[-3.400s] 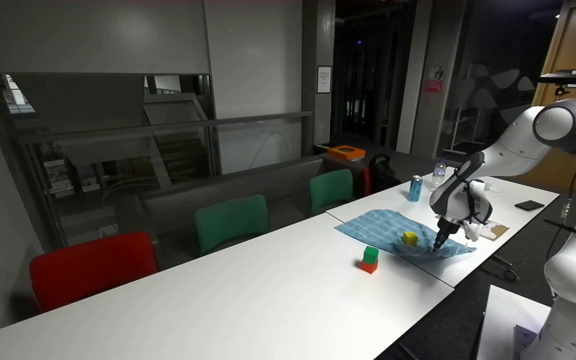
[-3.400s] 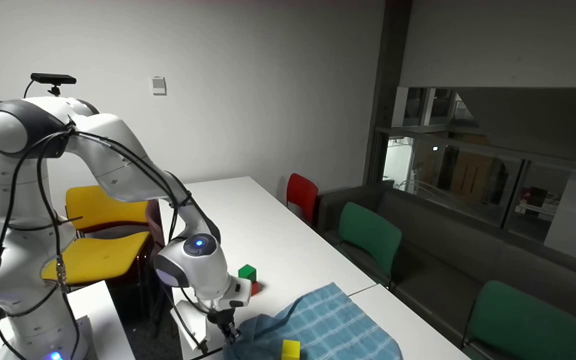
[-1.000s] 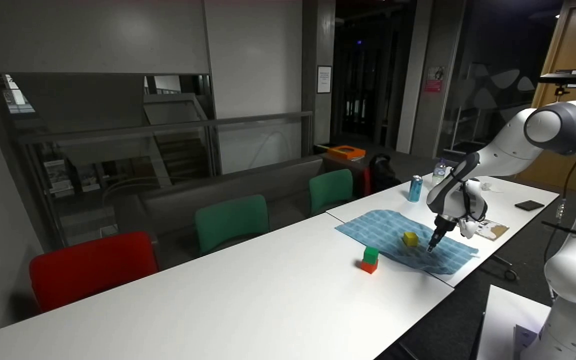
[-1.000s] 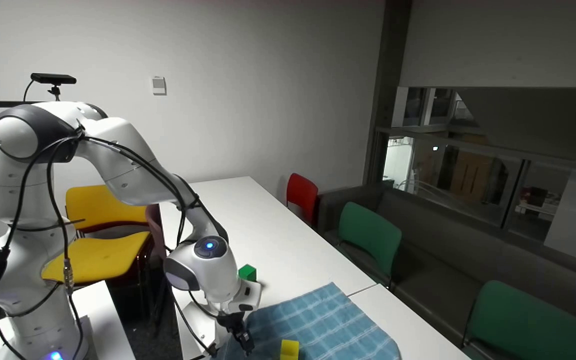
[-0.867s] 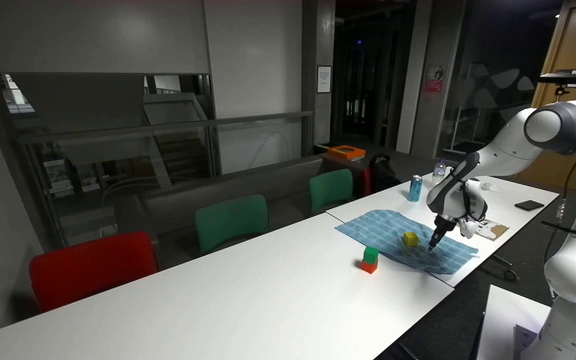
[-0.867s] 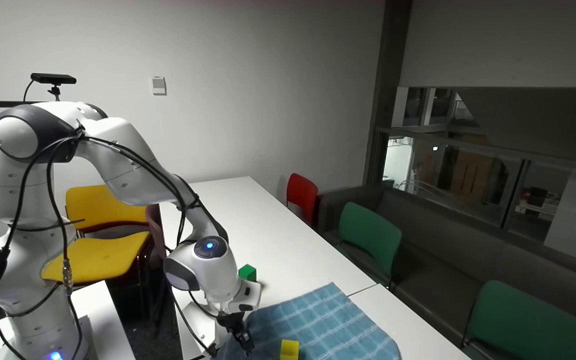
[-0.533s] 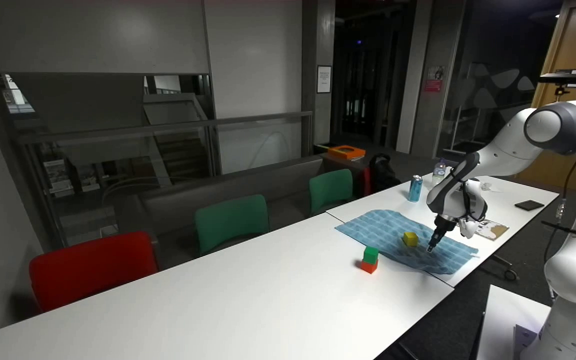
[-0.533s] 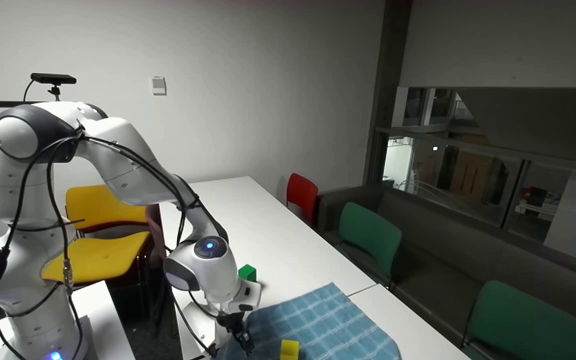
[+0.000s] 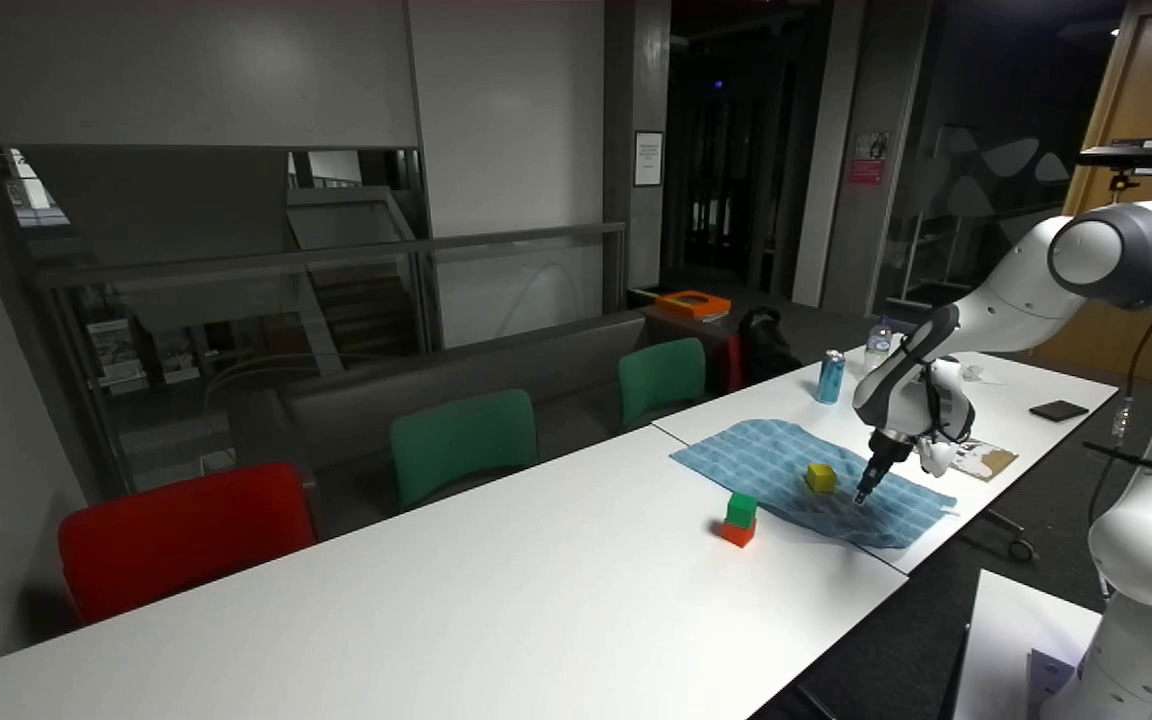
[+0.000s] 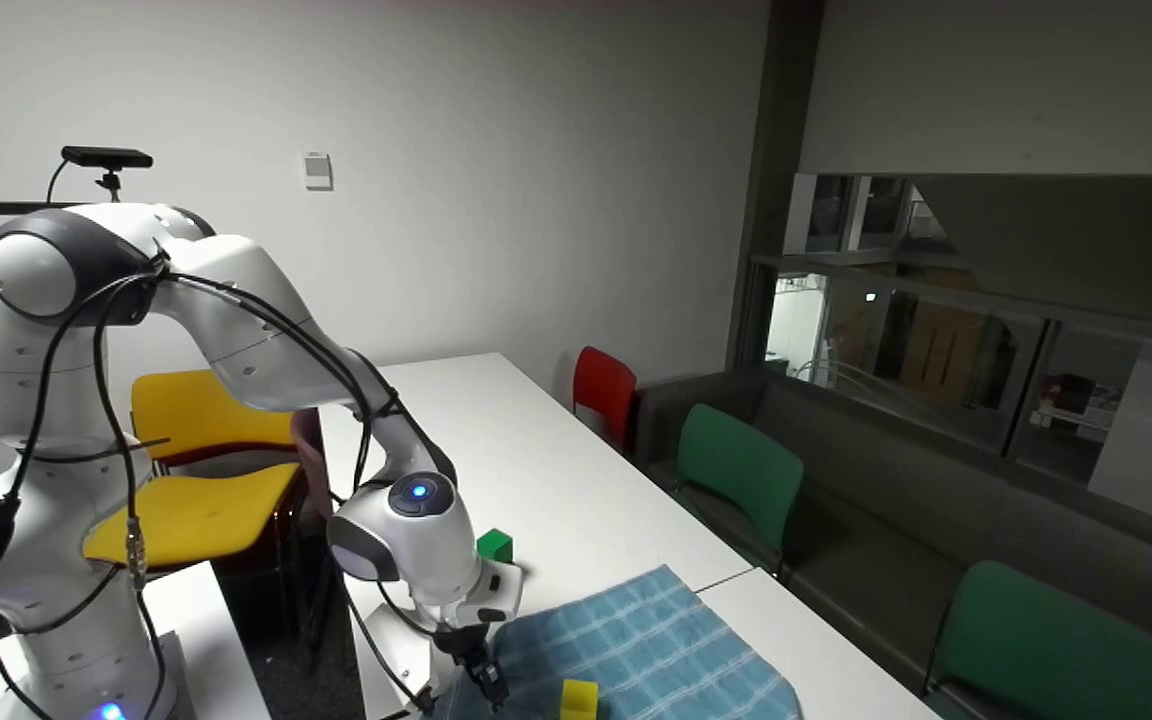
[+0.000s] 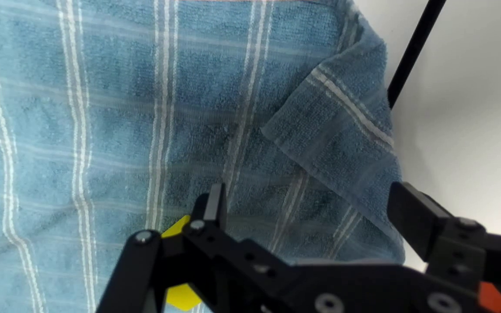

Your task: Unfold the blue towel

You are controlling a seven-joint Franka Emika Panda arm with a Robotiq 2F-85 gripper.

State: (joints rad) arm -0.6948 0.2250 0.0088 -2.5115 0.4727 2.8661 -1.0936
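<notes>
The blue towel point(image 9: 751, 450) lies mostly flat across the seam between two white tables, its pale stripes showing in both exterior views. In the wrist view one corner of the blue towel point(image 11: 115, 108) is turned back over itself, making a triangular flap point(image 11: 342, 130) along the edge. My gripper point(image 11: 313, 202) stands open just over this edge, one finger above the cloth and the other beside the flap's outer side. Nothing is between the fingers. In an exterior view the gripper point(image 10: 494, 692) points down close to the cloth; whether it touches is unclear.
A yellow block point(image 9: 821, 478) sits on the towel near the gripper. Beside the towel a green block point(image 9: 741, 510) rests on a red block point(image 9: 738, 534). Farther along stand a blue can point(image 9: 831, 378) and a bottle point(image 9: 878, 343). A flat brown-and-white item point(image 9: 984, 459) lies behind the gripper.
Since the earliest frames the towel's near edge has spread out toward the table edge, and the gripper has shifted slightly farther over the cloth. Over the last second nothing visibly moves.
</notes>
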